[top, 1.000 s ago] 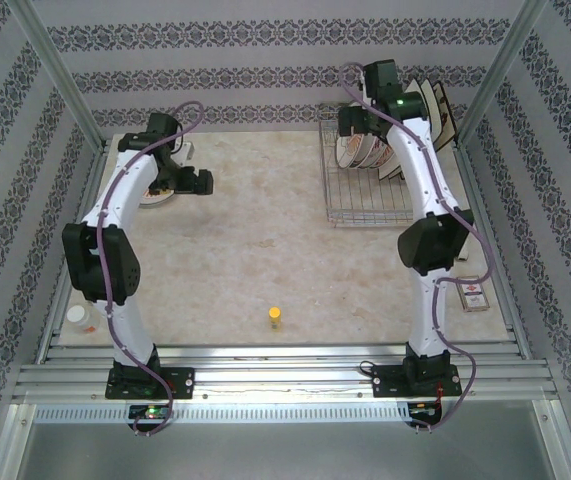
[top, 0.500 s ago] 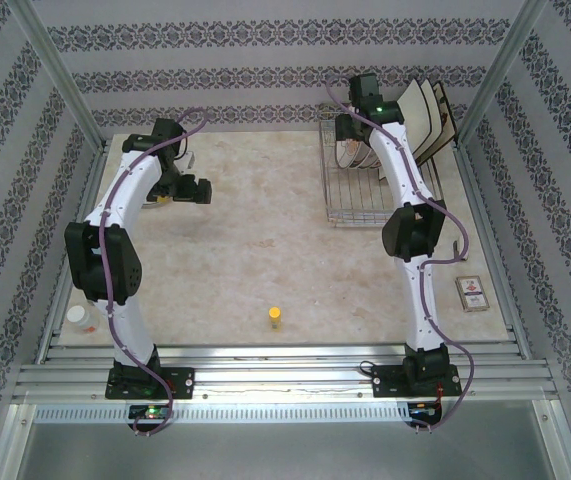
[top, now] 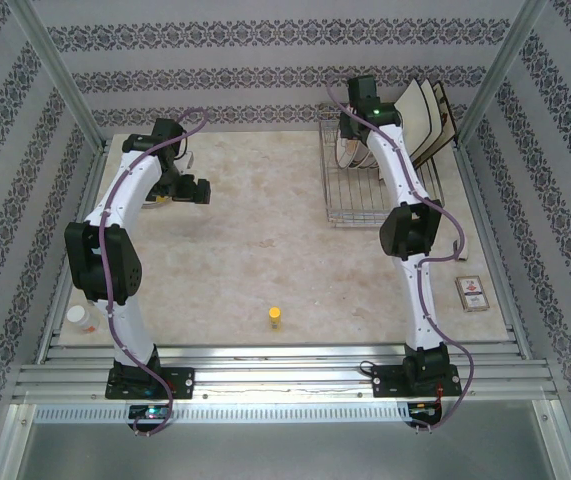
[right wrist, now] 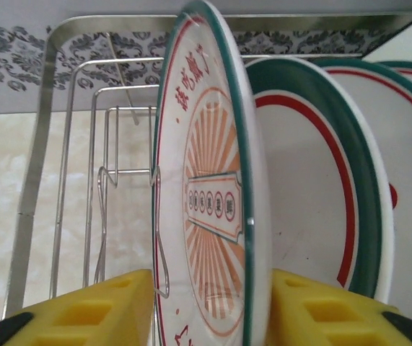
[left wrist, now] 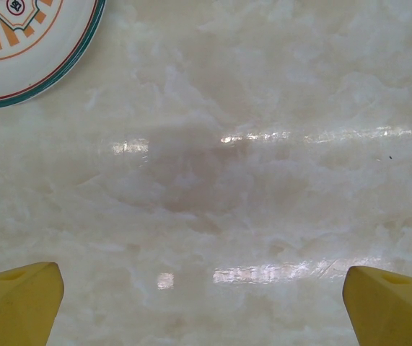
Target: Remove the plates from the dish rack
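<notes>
Wire rack holds seemingly three round plates.

Marble table: dish rack, plate, yellow cylinder, card.

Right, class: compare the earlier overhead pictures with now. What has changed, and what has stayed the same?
The right arm lowered toward the dish rack, and the right gripper came to straddle the front round plate, a finger on each side; whether it pinches yet is unclear. The left gripper stayed open over the table beside the flat plate. Rack and other plates stayed put.
</notes>
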Tool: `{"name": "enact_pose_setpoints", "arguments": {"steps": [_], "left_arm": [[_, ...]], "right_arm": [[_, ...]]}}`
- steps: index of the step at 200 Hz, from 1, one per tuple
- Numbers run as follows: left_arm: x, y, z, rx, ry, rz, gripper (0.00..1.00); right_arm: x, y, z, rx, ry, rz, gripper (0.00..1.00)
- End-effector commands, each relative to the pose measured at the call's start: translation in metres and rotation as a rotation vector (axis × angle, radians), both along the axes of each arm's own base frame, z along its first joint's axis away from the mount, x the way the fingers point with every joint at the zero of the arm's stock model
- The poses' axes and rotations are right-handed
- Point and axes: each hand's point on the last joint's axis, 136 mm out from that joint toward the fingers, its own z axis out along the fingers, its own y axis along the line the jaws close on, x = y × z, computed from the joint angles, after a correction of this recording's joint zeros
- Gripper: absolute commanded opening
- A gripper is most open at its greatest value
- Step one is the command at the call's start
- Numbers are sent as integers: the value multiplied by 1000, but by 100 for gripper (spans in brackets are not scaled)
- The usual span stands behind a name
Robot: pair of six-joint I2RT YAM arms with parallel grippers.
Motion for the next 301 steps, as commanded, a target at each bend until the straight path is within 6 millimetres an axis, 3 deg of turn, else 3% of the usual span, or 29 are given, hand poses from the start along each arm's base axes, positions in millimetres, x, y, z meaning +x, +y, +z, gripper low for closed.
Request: {"name": "enact_pose_setpoints", "arguments": {"steps": [1, 22, 49, 69, 79, 107, 134, 188, 243, 301], "left_arm": [[-1, -1, 4, 17, -6, -17, 100], [-2, 0, 4, 24, -7, -16, 100], [-4, 2, 4, 31, -7, -17, 100], [-4, 4, 4, 43, -3, -20, 100], [-4, 5, 4, 47, -1, -19, 100], [-4, 5, 5, 46, -1, -13, 100], [-3, 6, 4, 54, -2, -7, 100], [-1, 10, -5, 63, 10, 9, 100], [-1, 12, -10, 74, 20, 13, 100], [-1, 12, -12, 80, 27, 9, 100]], "right_arm": [[5, 2, 3, -9, -32, -24, 39], [7, 2, 4, -17, -42, -37, 27], [8, 9, 7, -5, -52, -23, 21], [7, 12, 7, -3, -52, -16, 10], [6, 13, 9, -4, -52, -13, 0], [4, 13, 16, -4, -58, -9, 0], [-1, 15, 36, -2, -85, -2, 0], [-18, 9, 102, -8, -182, 1, 0], [-53, -3, 170, -38, -258, 7, 0], [-81, 16, 187, -24, -253, 79, 0]]}}
